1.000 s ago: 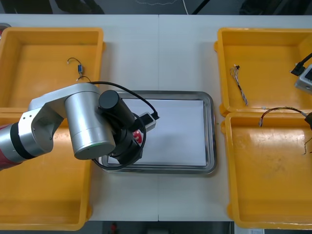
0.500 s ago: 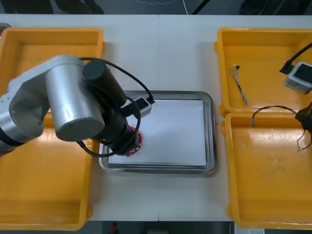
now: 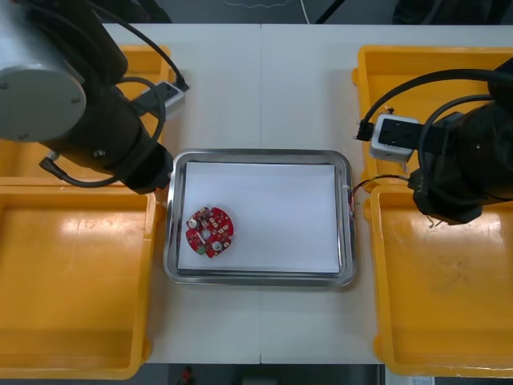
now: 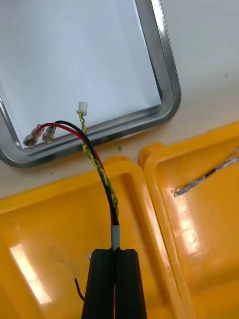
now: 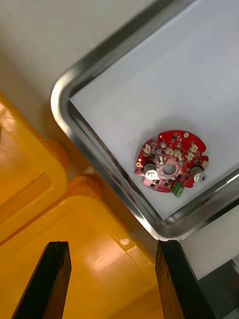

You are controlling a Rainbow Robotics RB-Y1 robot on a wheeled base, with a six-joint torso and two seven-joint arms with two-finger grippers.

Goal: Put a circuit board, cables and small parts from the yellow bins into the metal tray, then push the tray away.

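A round red circuit board (image 3: 210, 231) lies flat in the near left corner of the white-lined metal tray (image 3: 343, 164). In the left wrist view the same circuit board (image 5: 171, 166) sits beyond my left gripper (image 5: 112, 279), which is open and empty over the seam between the left bins. My left arm (image 3: 80, 96) hangs above the far left bin. My right gripper (image 4: 115, 251) is shut on a red and yellow cable (image 4: 97, 164) with a black strand. The cable's ends (image 3: 365, 186) dangle over the tray's right rim (image 4: 167, 75).
Yellow bins stand at both sides: far left (image 3: 160, 56), near left (image 3: 72, 281), far right (image 3: 417, 72), near right (image 3: 433, 321). A twisted cable (image 4: 204, 177) lies in the far right bin. Bare table stretches beyond the tray's far edge.
The left gripper let go of the circuit board in the tray and pulled back to the far left. The right arm swung in from the right edge, carrying the cable to the tray's right rim.
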